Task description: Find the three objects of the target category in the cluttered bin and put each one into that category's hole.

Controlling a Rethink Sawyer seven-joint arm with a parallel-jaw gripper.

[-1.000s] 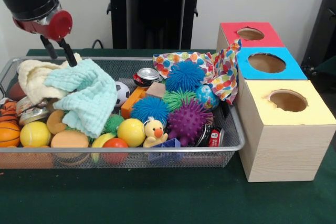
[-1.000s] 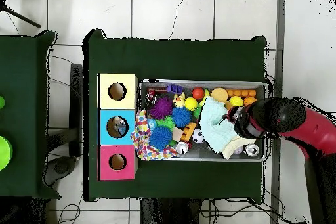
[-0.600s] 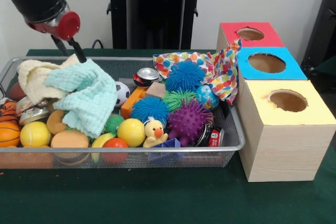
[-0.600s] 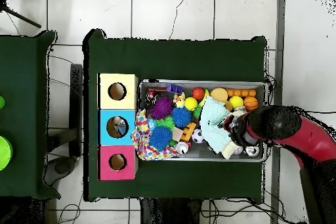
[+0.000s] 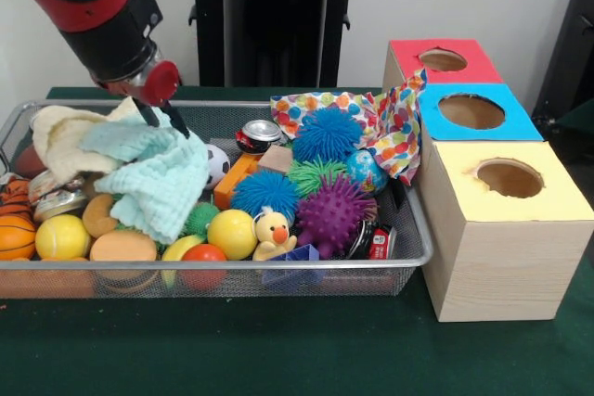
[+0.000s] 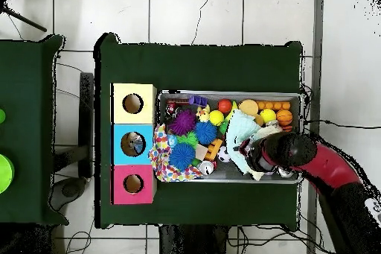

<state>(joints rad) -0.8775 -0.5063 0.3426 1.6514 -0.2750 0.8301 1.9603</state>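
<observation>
My claw (image 5: pixel 162 116), fingers apart, presses into the mint cloth (image 5: pixel 153 178) at the left of the wire bin (image 5: pixel 408 229); the three holed boxes (image 5: pixel 506 229) stand just beside it.

Basketball (image 5: pixel 13 225) cut by left edge

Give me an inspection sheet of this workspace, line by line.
Surface: green table, bare in front of the bin.
Job's things: wire bin full; three boxes beside it, red, blue, yellow, each with a round hole.
Clutter: mint cloth, cream cloth, spiky balls, duck, cans, dotted cloth draped over the bin's end.
Gripper: gripper open, fingertips at the mint cloth.
Cables: several on the floor around the table.
Surroundings: second green table, tiled floor.
</observation>
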